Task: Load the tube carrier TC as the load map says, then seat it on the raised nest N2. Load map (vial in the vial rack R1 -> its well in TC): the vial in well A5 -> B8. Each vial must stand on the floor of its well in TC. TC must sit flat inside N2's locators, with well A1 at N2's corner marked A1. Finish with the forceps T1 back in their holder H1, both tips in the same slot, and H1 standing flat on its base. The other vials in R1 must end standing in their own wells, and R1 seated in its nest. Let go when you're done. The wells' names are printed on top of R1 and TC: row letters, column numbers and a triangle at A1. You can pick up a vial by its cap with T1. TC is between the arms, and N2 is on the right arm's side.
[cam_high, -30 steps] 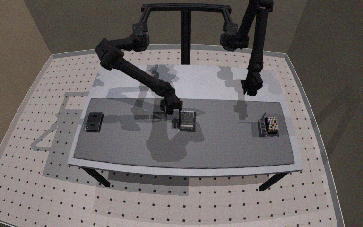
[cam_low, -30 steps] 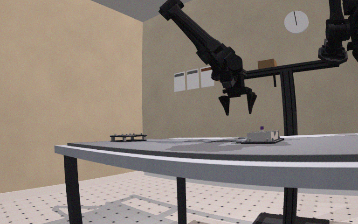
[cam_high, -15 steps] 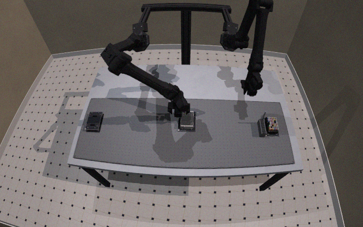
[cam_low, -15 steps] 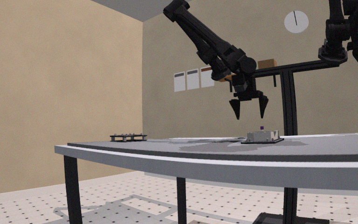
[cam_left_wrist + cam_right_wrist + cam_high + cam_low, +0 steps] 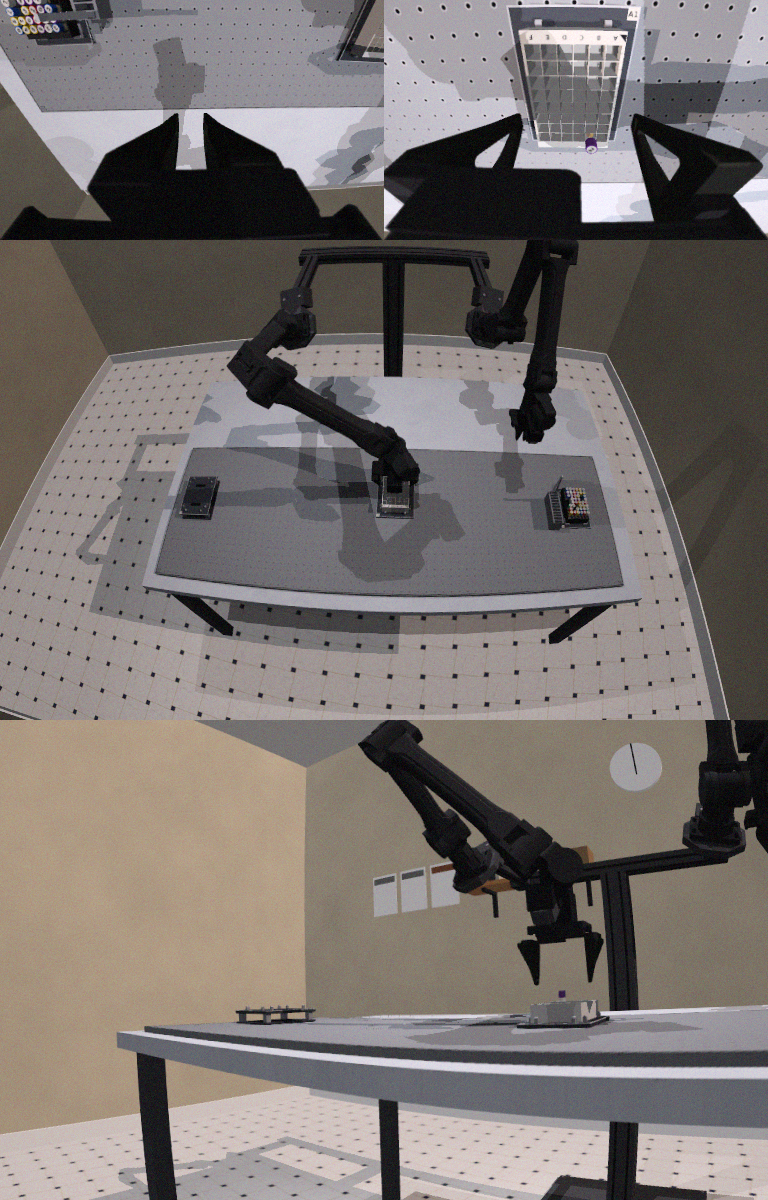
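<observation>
The tube carrier TC (image 5: 394,504) (image 5: 557,1012) (image 5: 574,36) sits on a dark base plate (image 5: 514,60) at the middle of the mat. One purple-capped vial (image 5: 591,145) (image 5: 561,993) stands in its last row, near column B. My right gripper (image 5: 395,484) (image 5: 563,979) (image 5: 577,119) is open and empty, and hangs straight above TC with a finger toward each long side. My left gripper (image 5: 529,435) (image 5: 191,119) hangs over the table's back strip, nearly shut with nothing between the fingers. The forceps T1 (image 5: 558,483) stand in holder H1 (image 5: 553,508) (image 5: 85,6).
The vial rack R1 (image 5: 567,502) (image 5: 32,20), with several coloured caps, stands next to H1 on the left arm's side. The raised nest N2 (image 5: 199,497) (image 5: 275,1014) stands bare at the other end of the mat. A black gantry post (image 5: 392,313) rises behind the table.
</observation>
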Tool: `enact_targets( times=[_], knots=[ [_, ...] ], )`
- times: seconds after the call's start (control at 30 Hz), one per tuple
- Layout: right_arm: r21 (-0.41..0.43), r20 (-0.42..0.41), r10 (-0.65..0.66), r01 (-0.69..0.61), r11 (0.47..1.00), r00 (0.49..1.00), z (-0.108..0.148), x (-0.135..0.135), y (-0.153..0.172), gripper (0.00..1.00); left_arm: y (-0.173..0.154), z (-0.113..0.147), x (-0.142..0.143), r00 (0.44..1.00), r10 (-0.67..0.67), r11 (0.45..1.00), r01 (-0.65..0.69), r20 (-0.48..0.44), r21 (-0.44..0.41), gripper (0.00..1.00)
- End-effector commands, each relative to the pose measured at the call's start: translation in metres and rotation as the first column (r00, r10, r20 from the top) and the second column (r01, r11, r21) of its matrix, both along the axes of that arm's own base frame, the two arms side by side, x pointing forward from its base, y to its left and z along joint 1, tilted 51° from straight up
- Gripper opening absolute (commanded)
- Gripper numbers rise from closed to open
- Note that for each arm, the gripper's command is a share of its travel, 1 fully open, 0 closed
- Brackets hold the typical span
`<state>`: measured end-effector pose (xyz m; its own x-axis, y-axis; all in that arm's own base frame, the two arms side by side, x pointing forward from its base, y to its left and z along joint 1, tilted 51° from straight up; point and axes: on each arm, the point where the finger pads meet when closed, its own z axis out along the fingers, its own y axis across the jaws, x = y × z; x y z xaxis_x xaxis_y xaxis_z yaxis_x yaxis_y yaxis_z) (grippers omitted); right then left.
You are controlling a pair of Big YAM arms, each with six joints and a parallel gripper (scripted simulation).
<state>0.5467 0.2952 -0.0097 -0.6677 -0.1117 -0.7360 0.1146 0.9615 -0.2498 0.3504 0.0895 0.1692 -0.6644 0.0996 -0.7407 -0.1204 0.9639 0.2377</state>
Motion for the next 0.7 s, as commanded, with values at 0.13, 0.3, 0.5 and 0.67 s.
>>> enact_targets(
  times=[0.13, 0.3, 0.5, 0.67],
  knots=[
    [0.014, 0.009, -0.001, 0.001, 1.0, 1.0, 0.002, 0.003, 0.007, 1.0, 0.002, 0.007, 0.003, 1.0, 0.011, 1.0, -0.011, 0.016, -0.005, 0.23],
    [0.025, 0.013, -0.022, 0.021, 0.999, 1.0, -0.007, 0.012, 0.001, 1.0, 0.002, 0.007, 0.003, 1.0, 0.011, 1.0, -0.011, 0.016, -0.005, 0.23],
    [0.009, 0.007, -0.013, 0.012, 1.0, 1.0, -0.012, 0.017, -0.004, 1.0, 0.002, 0.007, 0.003, 1.0, 0.011, 1.0, -0.011, 0.016, -0.005, 0.23],
    [0.008, 0.007, -0.013, 0.013, 1.0, 1.0, -0.019, 0.022, -0.007, 1.0, 0.002, 0.007, 0.003, 1.0, 0.011, 1.0, -0.011, 0.016, -0.005, 0.23]
  ],
)
